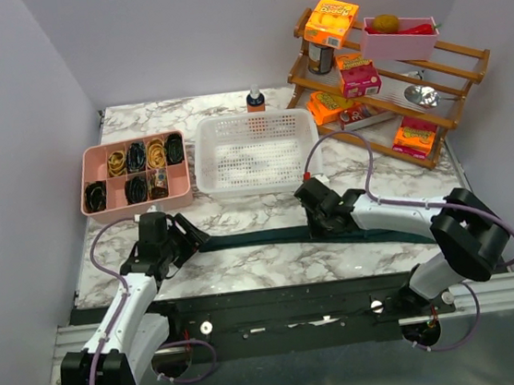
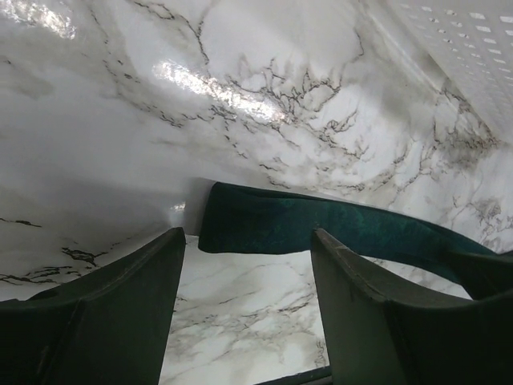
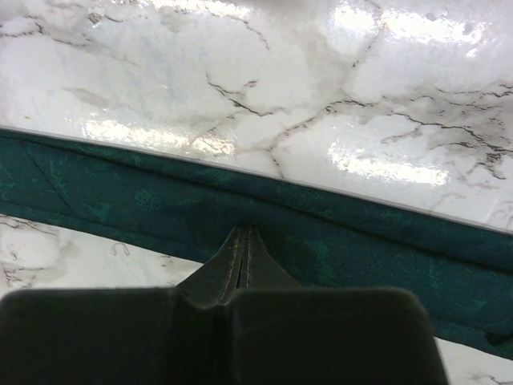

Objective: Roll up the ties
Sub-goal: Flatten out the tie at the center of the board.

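The dark teal tie [image 1: 253, 239] lies flat in a long strip across the marble table, in front of the white basket. My left gripper [image 1: 185, 233] stands open at its left end. In the left wrist view the tie's blunt end [image 2: 321, 228] lies just beyond the open gripper [image 2: 248, 241], with bare marble between the fingers. My right gripper [image 1: 318, 223] is shut further right along the strip. In the right wrist view its closed tips [image 3: 244, 233] rest on the near edge of the tie [image 3: 144, 200], and no fabric shows between them.
The white basket [image 1: 257, 151] stands just behind the tie, and its wall [image 2: 465, 48] shows in the left wrist view. A pink divided tray [image 1: 185, 196] with rolled items sits at back left. A small bottle [image 1: 255, 100] stands at the back middle and a wooden rack [image 1: 452, 68] of snacks at the back right.
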### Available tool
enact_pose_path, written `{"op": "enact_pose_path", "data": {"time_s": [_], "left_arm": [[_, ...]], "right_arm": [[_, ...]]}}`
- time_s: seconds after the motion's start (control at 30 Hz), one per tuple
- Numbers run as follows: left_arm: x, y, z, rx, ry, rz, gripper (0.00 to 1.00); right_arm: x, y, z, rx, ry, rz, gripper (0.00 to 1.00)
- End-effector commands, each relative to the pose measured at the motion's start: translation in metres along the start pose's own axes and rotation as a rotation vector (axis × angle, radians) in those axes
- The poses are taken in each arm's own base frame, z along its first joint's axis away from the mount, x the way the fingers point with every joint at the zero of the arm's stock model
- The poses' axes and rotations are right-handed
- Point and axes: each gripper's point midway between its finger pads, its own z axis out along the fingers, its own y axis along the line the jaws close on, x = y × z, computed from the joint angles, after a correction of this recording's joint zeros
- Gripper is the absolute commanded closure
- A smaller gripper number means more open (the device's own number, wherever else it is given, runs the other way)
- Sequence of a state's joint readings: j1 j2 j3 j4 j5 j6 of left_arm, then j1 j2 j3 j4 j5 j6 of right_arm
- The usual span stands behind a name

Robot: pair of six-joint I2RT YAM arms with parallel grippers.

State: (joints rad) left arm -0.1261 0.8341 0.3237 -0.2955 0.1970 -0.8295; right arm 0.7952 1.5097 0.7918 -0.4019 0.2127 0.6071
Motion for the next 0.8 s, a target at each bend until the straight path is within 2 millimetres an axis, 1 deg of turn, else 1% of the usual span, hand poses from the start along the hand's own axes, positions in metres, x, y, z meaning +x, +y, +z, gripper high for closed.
{"op": "enact_pose_path", "data": {"time_s": [0.0, 0.03, 0.07, 0.13, 0.17, 0.2, 0.23, 0.27, 0.3, 0.33, 0.37, 0.4, 0.43, 0.5, 0.53, 0.57, 0.63, 0.67, 0.73, 0.77], "left_arm": [[-0.004, 0.01, 0.006, -0.022, -0.053, -0.031, 0.27], [-0.005, 0.01, 0.005, -0.023, -0.062, -0.032, 0.27], [-0.007, 0.012, 0.005, -0.032, -0.073, -0.03, 0.27], [-0.008, 0.013, 0.004, -0.035, -0.085, -0.028, 0.27], [-0.01, 0.013, 0.004, -0.036, -0.091, -0.027, 0.26], [-0.011, 0.013, 0.004, -0.036, -0.095, -0.025, 0.26], [-0.011, 0.013, 0.004, -0.039, -0.094, -0.027, 0.26], [-0.011, 0.013, 0.004, -0.041, -0.092, -0.024, 0.26], [-0.012, 0.013, 0.004, -0.041, -0.094, -0.022, 0.25], [-0.012, 0.012, 0.003, -0.038, -0.095, -0.024, 0.25], [-0.012, 0.013, 0.003, -0.04, -0.093, -0.022, 0.25], [-0.012, 0.013, 0.003, -0.039, -0.096, -0.022, 0.26], [-0.012, 0.013, 0.003, -0.033, -0.095, -0.021, 0.26], [-0.011, 0.013, 0.002, -0.032, -0.092, -0.019, 0.25], [-0.012, 0.01, 0.001, -0.021, -0.096, -0.019, 0.26], [-0.013, 0.009, 0.001, -0.017, -0.1, -0.02, 0.26], [-0.016, 0.007, -0.001, -0.01, -0.113, -0.019, 0.26], [-0.017, 0.008, -0.001, -0.018, -0.115, -0.018, 0.26], [-0.017, 0.009, -0.001, -0.019, -0.114, -0.018, 0.26], [-0.016, 0.01, -0.001, -0.022, -0.11, -0.017, 0.26]], "right_arm": [[-0.009, -0.003, -0.015, 0.009, -0.021, -0.059, 0.99], [-0.015, 0.001, -0.019, -0.003, -0.035, -0.067, 0.99], [-0.029, 0.009, -0.025, -0.026, -0.069, -0.078, 0.99], [-0.04, 0.026, -0.03, -0.066, -0.098, -0.108, 0.99], [-0.041, 0.032, -0.026, -0.075, -0.091, -0.124, 0.99], [-0.052, 0.05, -0.032, -0.111, -0.115, -0.147, 0.99], [-0.056, 0.062, -0.033, -0.142, -0.118, -0.159, 0.99], [-0.051, 0.076, -0.028, -0.162, -0.104, -0.204, 0.99], [-0.053, 0.087, -0.027, -0.184, -0.109, -0.221, 0.99], [-0.063, 0.11, -0.032, -0.242, -0.13, -0.236, 0.99], [-0.063, 0.122, -0.032, -0.274, -0.13, -0.255, 0.99], [-0.06, 0.138, -0.033, -0.303, -0.129, -0.29, 0.99], [-0.063, 0.161, -0.031, -0.362, -0.127, -0.311, 0.99], [-0.059, 0.187, -0.029, -0.419, -0.123, -0.366, 0.99], [-0.053, 0.198, -0.018, -0.437, -0.107, -0.388, 0.99], [-0.057, 0.216, -0.021, -0.48, -0.113, -0.404, 0.99], [-0.055, 0.234, -0.019, -0.519, -0.123, -0.441, 0.99], [-0.054, 0.243, -0.012, -0.529, -0.12, -0.454, 0.99], [-0.053, 0.256, -0.009, -0.556, -0.128, -0.484, 0.99], [-0.049, 0.262, -0.003, -0.566, -0.117, -0.495, 0.99]]}}
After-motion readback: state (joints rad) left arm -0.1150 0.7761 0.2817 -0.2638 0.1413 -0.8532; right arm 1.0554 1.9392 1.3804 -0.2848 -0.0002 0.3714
